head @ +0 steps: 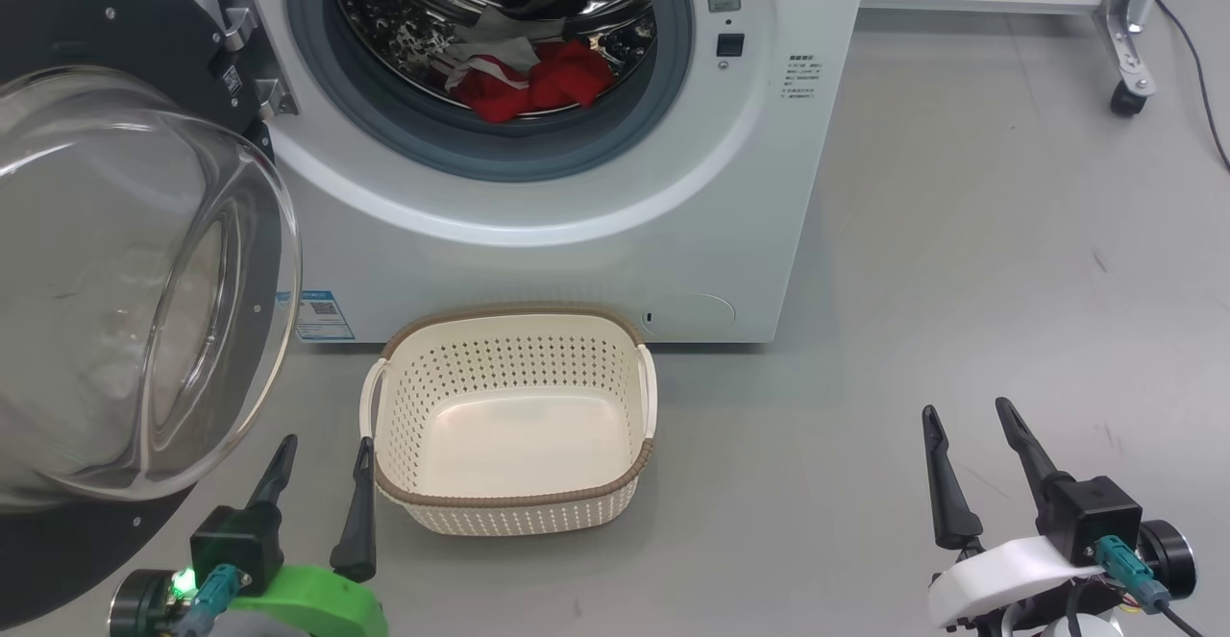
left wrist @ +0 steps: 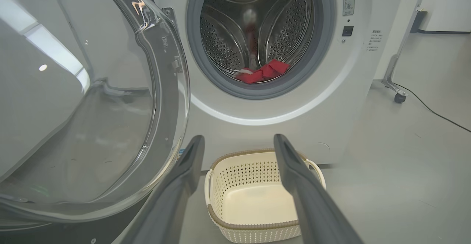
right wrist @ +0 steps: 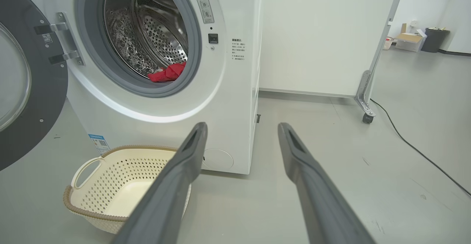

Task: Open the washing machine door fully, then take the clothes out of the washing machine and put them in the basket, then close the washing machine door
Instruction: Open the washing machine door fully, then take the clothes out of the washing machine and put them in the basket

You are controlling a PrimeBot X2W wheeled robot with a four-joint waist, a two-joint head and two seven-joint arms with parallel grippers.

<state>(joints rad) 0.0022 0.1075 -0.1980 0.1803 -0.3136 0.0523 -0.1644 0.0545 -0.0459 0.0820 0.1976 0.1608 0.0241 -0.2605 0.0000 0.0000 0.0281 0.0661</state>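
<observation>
My left gripper (head: 327, 442) and right gripper (head: 967, 406) are both wide open, empty. Clothes (head: 557, 85) sit in the washing machine (head: 577, 233), basket (head: 519, 358) right below it.

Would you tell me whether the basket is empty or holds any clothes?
Empty. The basket shows a bare cream bottom, and the red clothes lie in the drum.

Washing machine (head: 577, 262): printed lines (head: 802, 77), blue sticker (head: 322, 315) with QR code, warning-triangle label (right wrist: 203, 3); lettering unreadable, possibly Chinese.

One basket (head: 519, 368), one washing machine (head: 673, 233)
</observation>
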